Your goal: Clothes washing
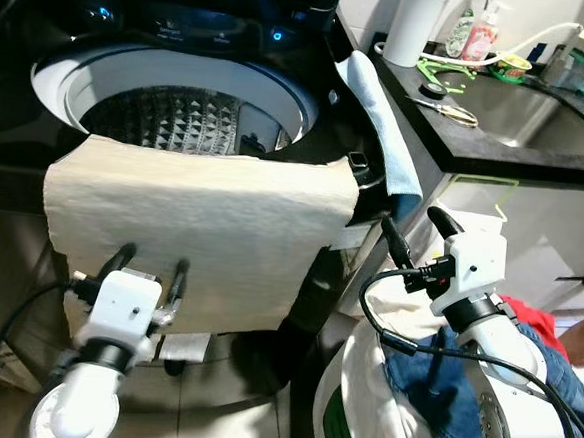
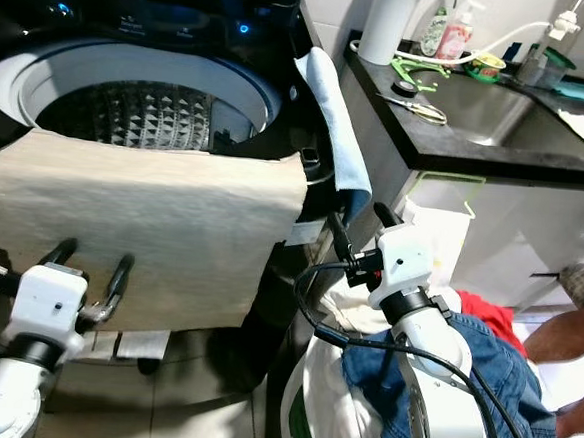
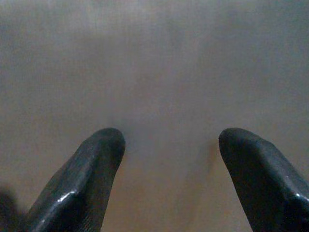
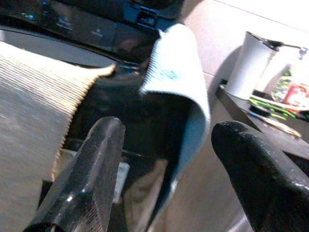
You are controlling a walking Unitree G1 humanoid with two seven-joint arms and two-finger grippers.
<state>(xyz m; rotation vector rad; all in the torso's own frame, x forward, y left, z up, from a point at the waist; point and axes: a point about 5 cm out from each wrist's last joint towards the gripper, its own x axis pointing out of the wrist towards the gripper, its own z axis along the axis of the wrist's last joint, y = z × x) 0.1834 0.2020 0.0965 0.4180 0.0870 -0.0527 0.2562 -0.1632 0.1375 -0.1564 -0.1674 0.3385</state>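
While the top-loading washing machine (image 1: 181, 81) stands with its lid raised and its studded steel drum (image 1: 164, 120) exposed, a cream towel (image 1: 195, 237) lies draped over the near rim and hangs down the front panel. The left gripper (image 1: 150, 267) sits at the lower edge of this towel, its two black fingers (image 3: 91, 169) spread apart against the cloth with nothing clamped between them; the left wrist view shows the pale fabric close behind both fingertips. A light blue cloth (image 1: 384, 125) hangs over the right edge of the machine, between the drum opening and the black countertop (image 1: 478, 142).

The right gripper (image 1: 417, 228) is raised near the right front corner of the machine, just beside the lower end of the blue cloth, with its fingers parted and holding nothing. Below the right arm, a white laundry bag (image 1: 371, 385) holds blue jeans (image 1: 460, 401) and a red garment (image 1: 531, 316).

On the countertop at the far right stand a white cylindrical container (image 1: 414, 25), soap bottles (image 1: 473, 33), a pair of scissors (image 1: 450, 110) and a steel sink (image 1: 540, 111). A person's limb (image 2: 564, 343) is partly visible at the right edge of the right eye view.
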